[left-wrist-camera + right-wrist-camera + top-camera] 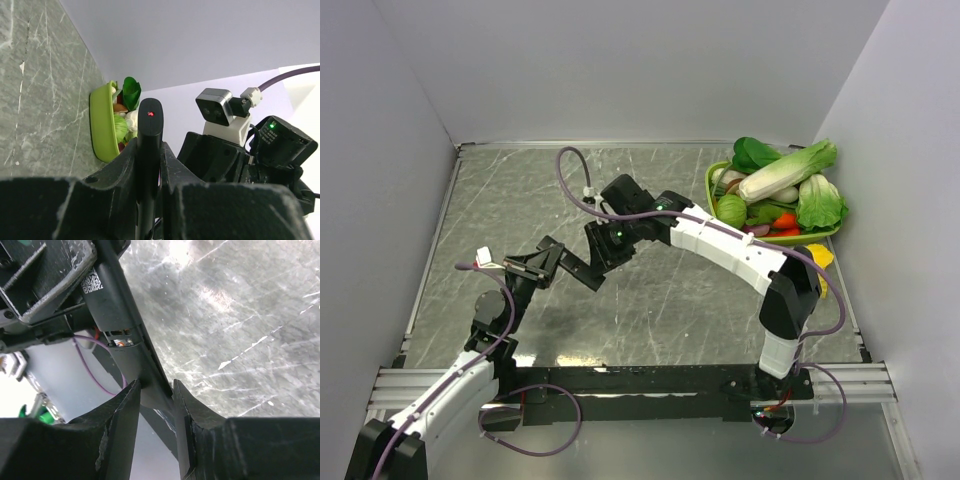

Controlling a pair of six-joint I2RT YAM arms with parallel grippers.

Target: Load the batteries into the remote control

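The left end effector clamps and the right end effector is closing on the remote control, held above the tabletop; uneven pulling could twist it loose and drop it. I see a bit of a battery through the gap in the remote control

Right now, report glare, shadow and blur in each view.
Top external: even light, sharp, soft arm shadows on the table. Left wrist: left fingers dark and blurred up close, remote control dark against the pale wall. Right wrist: glare on the table at the top edge, right fingers nearly black.
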